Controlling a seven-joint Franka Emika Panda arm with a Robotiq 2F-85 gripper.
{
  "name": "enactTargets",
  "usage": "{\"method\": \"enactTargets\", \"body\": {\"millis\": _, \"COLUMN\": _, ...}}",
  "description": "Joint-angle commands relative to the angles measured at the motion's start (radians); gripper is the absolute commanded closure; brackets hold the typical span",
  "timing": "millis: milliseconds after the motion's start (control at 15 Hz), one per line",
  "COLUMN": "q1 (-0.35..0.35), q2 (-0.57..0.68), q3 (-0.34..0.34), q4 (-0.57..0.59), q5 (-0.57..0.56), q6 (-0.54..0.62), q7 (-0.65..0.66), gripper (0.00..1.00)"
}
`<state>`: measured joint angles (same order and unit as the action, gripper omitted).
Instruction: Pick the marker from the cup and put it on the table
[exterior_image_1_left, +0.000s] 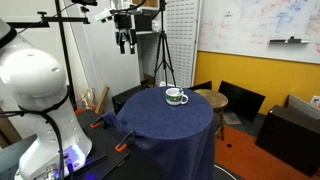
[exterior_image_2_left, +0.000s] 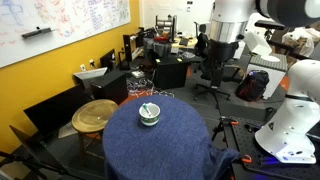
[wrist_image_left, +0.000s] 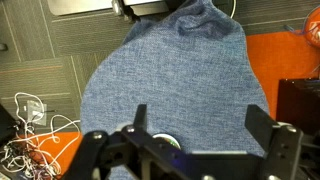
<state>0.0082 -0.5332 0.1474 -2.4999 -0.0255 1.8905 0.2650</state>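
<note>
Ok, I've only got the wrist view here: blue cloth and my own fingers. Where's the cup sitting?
Observer: The cup stands upright on the table, on the side towards the wooden stool.
Operator: How high am I?
Observer: High. The gripper hangs well above the tabletop, off to one side of the cup.
Operator: Is the marker in the cup?
Observer: An exterior view shows something thin inside it, likely the marker, but it's too small to be sure.
</note>
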Motion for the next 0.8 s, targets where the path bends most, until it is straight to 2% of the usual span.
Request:
{"method": "enactTargets", "body": {"millis": 0, "q1": 0.008, "q2": 0.001, "q3": -0.007, "q4": 0.002, "q5": -0.004, "q6": -0.002, "q7": 0.003, "gripper": 0.0}}
{"method": "enactTargets", "body": {"millis": 400, "q1": 0.008, "q2": 0.001, "q3": -0.007, "q4": 0.002, "q5": -0.004, "q6": -0.002, "q7": 0.003, "gripper": 0.0}}
{"method": "enactTargets", "body": {"millis": 733, "q1": -0.01, "q2": -0.004, "q3": -0.01, "q4": -0.006, "q5": -0.088, "q6": 0.108, "q7": -0.007, "gripper": 0.0}}
